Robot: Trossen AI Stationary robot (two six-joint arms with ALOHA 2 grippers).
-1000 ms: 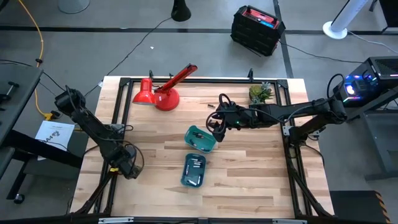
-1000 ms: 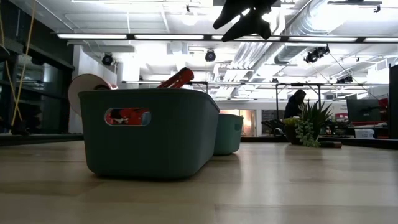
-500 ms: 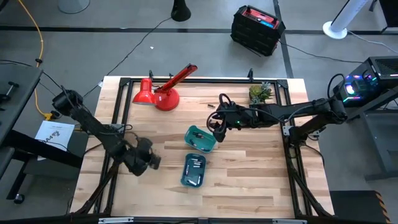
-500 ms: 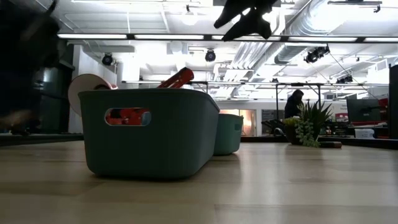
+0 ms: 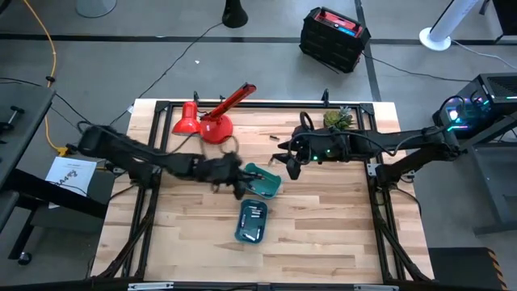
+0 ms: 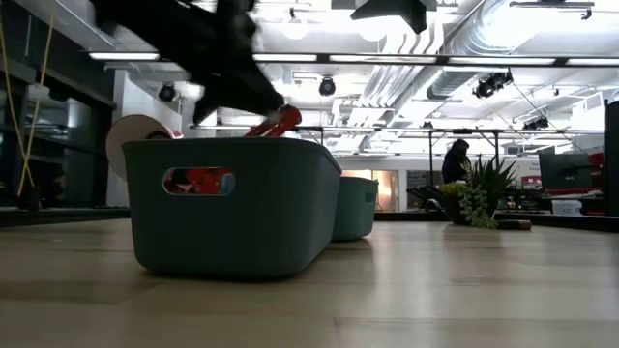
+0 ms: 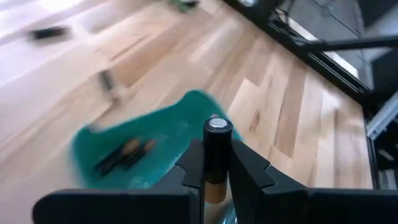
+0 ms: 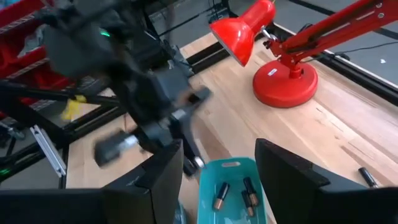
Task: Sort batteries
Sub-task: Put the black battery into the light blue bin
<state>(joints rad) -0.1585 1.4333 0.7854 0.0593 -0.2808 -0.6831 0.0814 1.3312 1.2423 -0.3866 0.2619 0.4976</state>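
On my left wrist camera, the left gripper (image 7: pixel 216 177) is pinching 1 battery (image 7: pixel 217 155) upright between its fingers, held over the far teal tray (image 5: pixel 262 179), which has a few batteries lying in it. From above I see the near teal tray (image 5: pixel 251 222) closer to the table's front edge, also holding batteries. My right gripper (image 5: pixel 292 167) hangs just beside the far tray with its fingers spread and nothing between them. Farther back stands a red lamp (image 5: pixel 212 120)
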